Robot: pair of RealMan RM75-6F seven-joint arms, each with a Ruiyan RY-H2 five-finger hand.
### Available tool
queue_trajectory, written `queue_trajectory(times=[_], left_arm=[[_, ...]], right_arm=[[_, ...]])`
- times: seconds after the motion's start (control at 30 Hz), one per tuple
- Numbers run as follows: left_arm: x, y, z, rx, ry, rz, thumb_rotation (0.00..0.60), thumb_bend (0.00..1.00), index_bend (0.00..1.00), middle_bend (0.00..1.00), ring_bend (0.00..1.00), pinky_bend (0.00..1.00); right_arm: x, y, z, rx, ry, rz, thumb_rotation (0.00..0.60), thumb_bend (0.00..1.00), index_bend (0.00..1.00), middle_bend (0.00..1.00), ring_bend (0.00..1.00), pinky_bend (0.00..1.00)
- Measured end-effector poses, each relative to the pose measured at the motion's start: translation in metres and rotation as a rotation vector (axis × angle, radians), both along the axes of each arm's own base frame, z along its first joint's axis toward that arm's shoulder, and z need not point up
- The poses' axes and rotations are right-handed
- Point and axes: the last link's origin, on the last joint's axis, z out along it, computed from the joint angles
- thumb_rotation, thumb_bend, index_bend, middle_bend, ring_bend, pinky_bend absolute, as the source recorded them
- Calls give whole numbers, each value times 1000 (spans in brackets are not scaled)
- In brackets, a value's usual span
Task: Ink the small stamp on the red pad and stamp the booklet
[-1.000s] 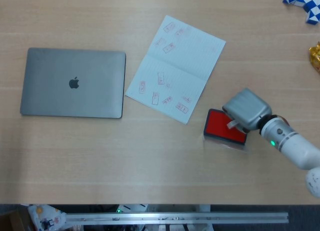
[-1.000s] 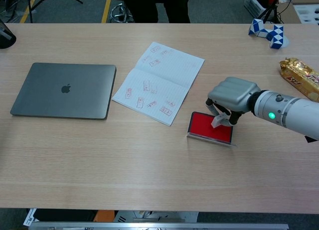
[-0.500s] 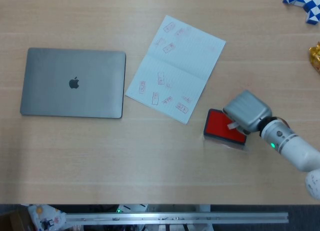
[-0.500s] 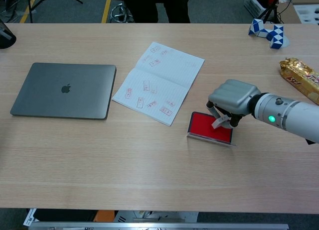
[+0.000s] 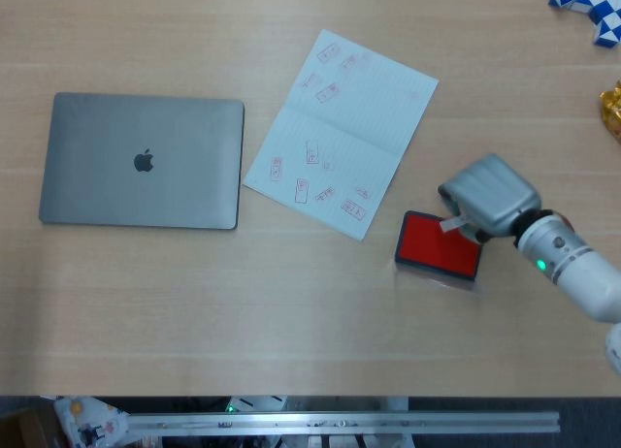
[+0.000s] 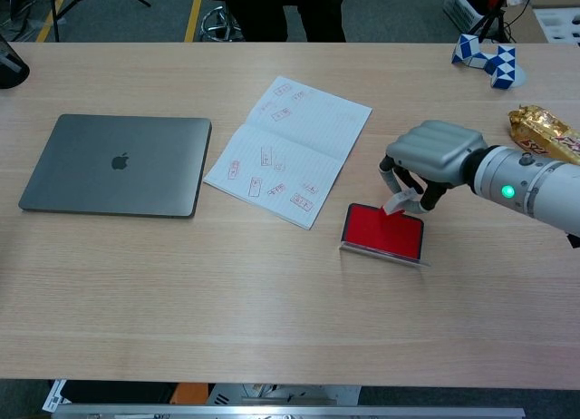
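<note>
1. One small stamp (image 6: 396, 204), pale and slender, is pinched in the fingers of the right hand (image 6: 433, 158). It sits above the middle of the red pad's far edge; whether its lower end touches the pad cannot be told.
2. The stamp's long axis is tilted in the chest view, lower end toward the pad, upper end hidden under the hand.
3. The red pad lies flat on the table (image 6: 272, 301), its long side roughly parallel to the table's near edge and slightly skewed.
4. The booklet (image 6: 290, 149) lies open, left of and beyond the pad, apart from it, with many red stamp marks on its pages.
5. A closed grey laptop (image 6: 116, 165) lies further left of the pad, just beside the booklet.
6. Right of and beyond the pad: a gold wrapped packet (image 6: 544, 142) and a blue-and-white folding toy (image 6: 488, 58).
7. The surface is light wood grain; past the far edge, dark floor and chair legs show.
8. Against the frame a second ago, the right hand and stamp have moved from over the pad's middle to the middle of its far edge.
9. The left hand is out of sight in both views.
</note>
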Motion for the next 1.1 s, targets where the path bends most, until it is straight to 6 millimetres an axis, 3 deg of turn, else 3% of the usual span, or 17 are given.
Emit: queue_trajectory(times=[0.13,0.43,0.83,1.1], left_arm=[[2,-1,1,-4,-3,-8,600,203,201,190,245,149],[7,-2,2,-7,-3,-17,600,203,200,190,245,149],[5,-3,4,-2,1,6,600,203,193,186,245,149],[2,-1,3,-6,11,21,600,203,190,182,245,149]], right_arm=[[11,-20,20,-58,-60,-40,600,525,868,709,626,549],[25,-57,27,-112,-91,-130,600,525,868,710,626,549],[44,-99,-12,-147,-59,-210,600,525,872,715,626,549],[59,-116,-38,-155,-22,-202,600,524,876,717,627,549]])
